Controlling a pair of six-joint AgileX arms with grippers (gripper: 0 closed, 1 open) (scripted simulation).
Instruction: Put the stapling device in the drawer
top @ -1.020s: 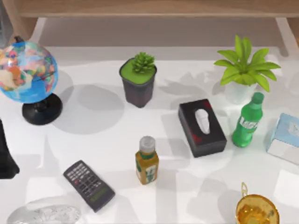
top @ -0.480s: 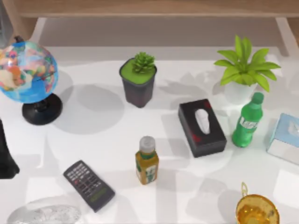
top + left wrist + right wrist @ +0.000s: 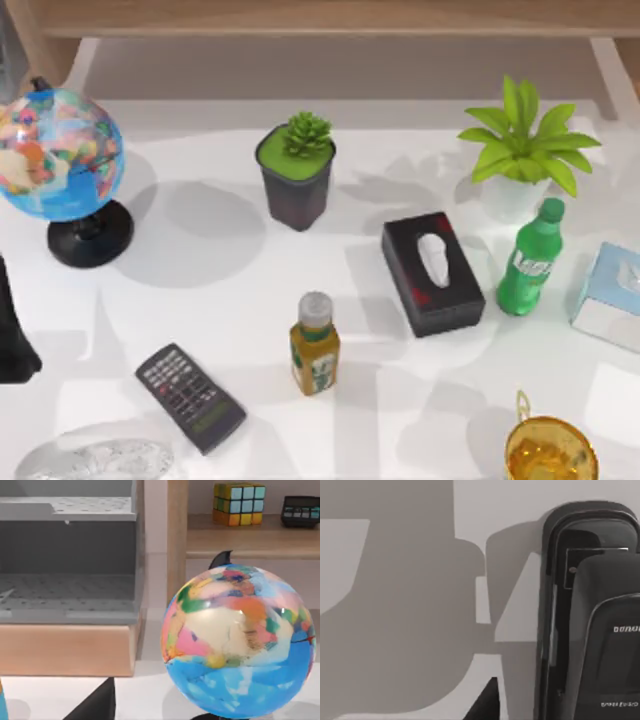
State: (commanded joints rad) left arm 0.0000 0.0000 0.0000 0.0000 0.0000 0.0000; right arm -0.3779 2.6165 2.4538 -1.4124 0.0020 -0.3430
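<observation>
The stapling device [image 3: 592, 620], a small glossy black object with a rounded end and tiny white lettering on its body, lies on a plain pale surface in the right wrist view, only partly inside the picture, with broad grey shadows beside it. A dark wedge near it is probably part of the right gripper [image 3: 487, 702], close to the stapling device but apart from it; whether that gripper is spread or pressed together cannot be told. In the left wrist view a similar black wedge, likely the left gripper [image 3: 95, 705], sits low before the multicoloured globe on a black stand [image 3: 239, 642], and its state cannot be told either. Behind the globe stands the grey drawer with a dotted floor [image 3: 67, 565], open at the front and set on a pale wooden base. Beside it, a wooden shelf carries a colourful puzzle cube [image 3: 239, 503] and a black calculator [image 3: 300, 511]. From above, the white table [image 3: 220, 300] holds the globe at its left. A green succulent in a dark pot [image 3: 296, 170] stands near the middle rear and a leafy green plant in a white pot [image 3: 520, 150] at the right rear. Just beside that plant is a green plastic bottle [image 3: 530, 262], next to the black tissue box [image 3: 432, 272]. A small amber bottle with a grey cap [image 3: 315, 345] stands upright at the centre front, and the flat black remote with grey buttons [image 3: 190, 397] lies to its left. A pale blue box [image 3: 612, 295] and a golden cup [image 3: 550, 450] sit at the right edge.
</observation>
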